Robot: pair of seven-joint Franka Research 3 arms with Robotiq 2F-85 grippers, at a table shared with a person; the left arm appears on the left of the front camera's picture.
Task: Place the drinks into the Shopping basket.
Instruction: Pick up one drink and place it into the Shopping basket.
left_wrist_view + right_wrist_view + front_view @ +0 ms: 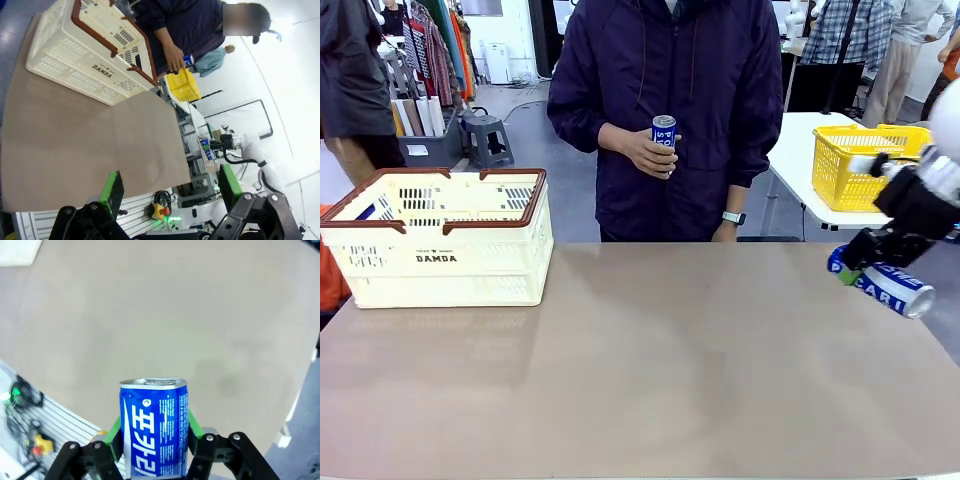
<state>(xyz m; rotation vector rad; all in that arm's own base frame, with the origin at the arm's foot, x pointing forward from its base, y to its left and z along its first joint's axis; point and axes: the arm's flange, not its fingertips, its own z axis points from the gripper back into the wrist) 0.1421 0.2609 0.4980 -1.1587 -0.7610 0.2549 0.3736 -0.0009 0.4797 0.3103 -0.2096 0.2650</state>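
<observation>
Right gripper [860, 258] is clamped on a blue-and-white can [895, 288], holding it sideways above the table's [670, 380] right edge, well apart from the DAMDA shopping basket [450, 262] at far left where I judge it belongs. Left gripper [170, 192] hangs wide open, empty. The person's hand [648, 152] holds another blue can [663, 132], probably my next handover.

A plain tan desk [650, 370], smooth and matte. One thing stands directly on it: the cream Shopping basket [440, 255] with its brown rim, upright at the corner well apart from the right tool [860, 262], which hangs near the opposite edge, with plain desk surface below that tool
</observation>
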